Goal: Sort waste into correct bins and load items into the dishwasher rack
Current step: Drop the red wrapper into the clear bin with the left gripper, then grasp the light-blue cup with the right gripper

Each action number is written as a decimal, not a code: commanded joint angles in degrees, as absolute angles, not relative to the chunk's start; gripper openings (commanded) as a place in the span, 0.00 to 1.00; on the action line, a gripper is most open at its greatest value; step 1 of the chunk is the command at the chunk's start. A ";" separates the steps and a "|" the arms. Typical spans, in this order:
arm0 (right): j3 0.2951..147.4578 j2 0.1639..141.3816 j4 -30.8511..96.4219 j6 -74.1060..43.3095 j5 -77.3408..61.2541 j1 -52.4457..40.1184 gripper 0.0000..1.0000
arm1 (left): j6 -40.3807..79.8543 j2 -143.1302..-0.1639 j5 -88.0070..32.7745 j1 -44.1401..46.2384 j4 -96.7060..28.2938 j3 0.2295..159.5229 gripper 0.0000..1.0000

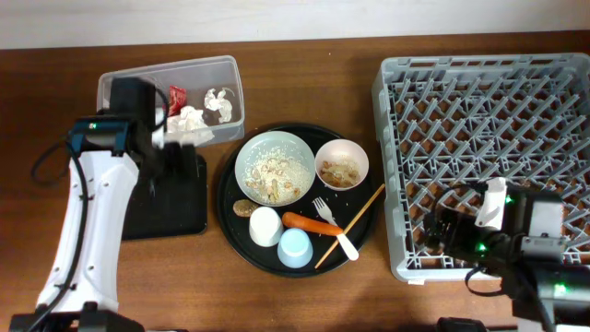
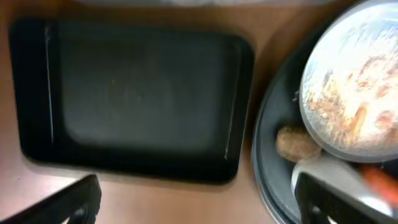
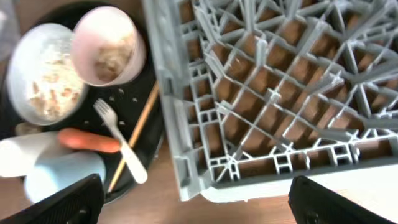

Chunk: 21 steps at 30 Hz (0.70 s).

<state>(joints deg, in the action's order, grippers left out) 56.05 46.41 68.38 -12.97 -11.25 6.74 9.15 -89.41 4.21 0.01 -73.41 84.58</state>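
Note:
The clear tub (image 1: 138, 78) at the back left holds a red foil wrapper (image 1: 176, 96) and white napkins (image 1: 189, 120). The black rectangular tray (image 1: 175, 207) (image 2: 137, 93) is empty. My left gripper (image 1: 180, 161) (image 2: 199, 205) hovers over it, open and empty. The wide plate-bowl (image 1: 274, 168) with crumbs, smaller bowl (image 1: 341, 163), white cup (image 1: 265, 226), pale blue cup (image 1: 295, 247), carrot (image 1: 312, 222), fork (image 1: 334, 231), stick (image 1: 350, 224) and brown lump (image 1: 243, 208) sit on the round tray. My right gripper (image 1: 438, 231) (image 3: 196, 205) is open and empty over the rack's (image 1: 489, 138) front-left corner.
The round black tray (image 1: 230, 198) lies between the rectangular tray and the rack. The rack (image 3: 261, 93) holds nothing. Bare wood table shows along the front edge and between the round tray and the rack.

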 commanded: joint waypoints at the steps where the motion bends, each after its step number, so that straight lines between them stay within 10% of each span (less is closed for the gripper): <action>1: 65.76 53.19 73.58 -5.91 -16.16 6.37 0.98 | 12.16 -87.05 2.52 -0.08 -79.02 84.47 0.99; 21: 74.46 92.92 59.31 -12.75 -6.76 -46.28 0.98 | 12.84 -84.62 2.11 -10.28 -78.85 78.61 0.99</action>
<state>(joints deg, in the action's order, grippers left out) 73.73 89.58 60.27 -10.15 -10.72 -43.27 11.88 -85.76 2.76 -10.11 -79.33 78.96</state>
